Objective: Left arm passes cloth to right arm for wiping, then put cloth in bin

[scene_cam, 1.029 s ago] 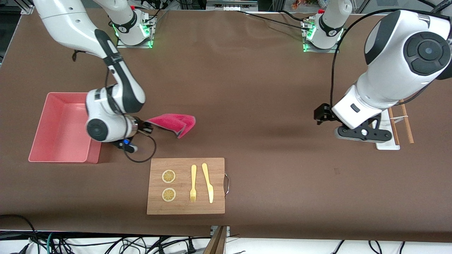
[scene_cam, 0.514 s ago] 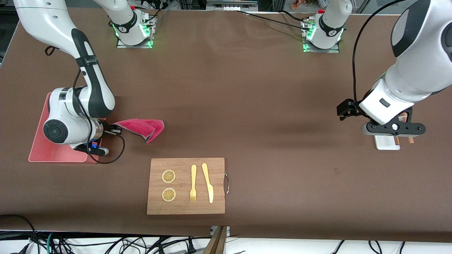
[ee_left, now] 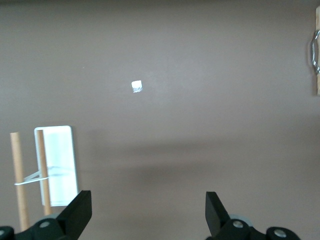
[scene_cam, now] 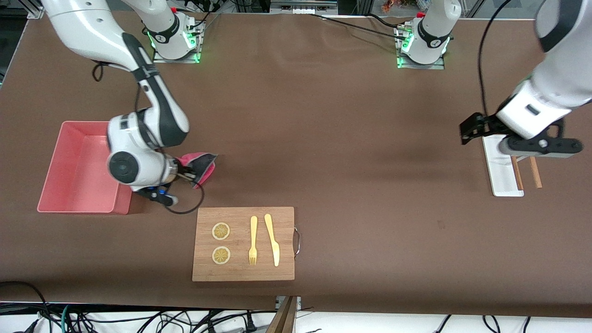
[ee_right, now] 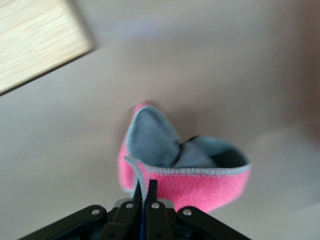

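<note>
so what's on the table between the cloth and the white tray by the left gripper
Nothing: in the front view only bare brown table runs from the cloth, held by the right gripper, to the white tray.

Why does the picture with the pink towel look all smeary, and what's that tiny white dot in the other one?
Right wrist view: motion blur smears the table, fuzzing the wooden board. Left wrist view: sharper, with a small bright speck on the table; what it is can't be told. Front view: evenly lit, with soft arm shadows.
</note>
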`<action>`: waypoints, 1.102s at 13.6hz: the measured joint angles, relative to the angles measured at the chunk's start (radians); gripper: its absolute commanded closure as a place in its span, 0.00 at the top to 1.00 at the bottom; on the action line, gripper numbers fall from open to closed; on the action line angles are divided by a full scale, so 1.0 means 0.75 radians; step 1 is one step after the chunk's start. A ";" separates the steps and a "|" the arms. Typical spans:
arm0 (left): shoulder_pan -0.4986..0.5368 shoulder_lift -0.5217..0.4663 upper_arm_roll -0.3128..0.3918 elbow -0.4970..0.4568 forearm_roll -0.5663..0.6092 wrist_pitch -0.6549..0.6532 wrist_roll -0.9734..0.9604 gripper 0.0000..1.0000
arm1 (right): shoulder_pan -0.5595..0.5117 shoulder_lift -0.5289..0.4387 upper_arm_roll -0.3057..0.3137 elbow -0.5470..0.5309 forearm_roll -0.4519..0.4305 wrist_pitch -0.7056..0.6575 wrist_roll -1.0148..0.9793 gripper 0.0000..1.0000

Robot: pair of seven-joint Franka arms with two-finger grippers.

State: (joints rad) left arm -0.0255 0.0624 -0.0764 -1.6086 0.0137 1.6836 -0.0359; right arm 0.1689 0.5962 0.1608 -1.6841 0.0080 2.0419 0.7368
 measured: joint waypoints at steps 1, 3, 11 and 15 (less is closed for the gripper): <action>0.004 -0.051 0.023 -0.069 -0.004 0.005 0.051 1.00 | 0.016 0.021 0.037 0.000 0.000 0.052 0.100 0.00; 0.003 -0.107 0.028 -0.164 -0.004 0.015 0.077 1.00 | 0.038 0.055 0.103 0.000 0.000 0.155 0.265 0.00; 0.030 -0.094 0.028 -0.196 -0.004 0.039 0.079 1.00 | 0.093 0.096 0.332 0.002 0.000 0.443 0.800 0.00; 0.030 -0.090 0.021 -0.196 -0.004 0.044 0.079 1.00 | 0.075 0.097 0.307 0.011 -0.017 0.331 0.673 0.00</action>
State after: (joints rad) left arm -0.0031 -0.0054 -0.0610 -1.7552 0.0104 1.7165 0.0234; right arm 0.2254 0.6687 0.3908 -1.6759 -0.0051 2.2900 1.2418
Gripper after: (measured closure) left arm 0.000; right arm 0.982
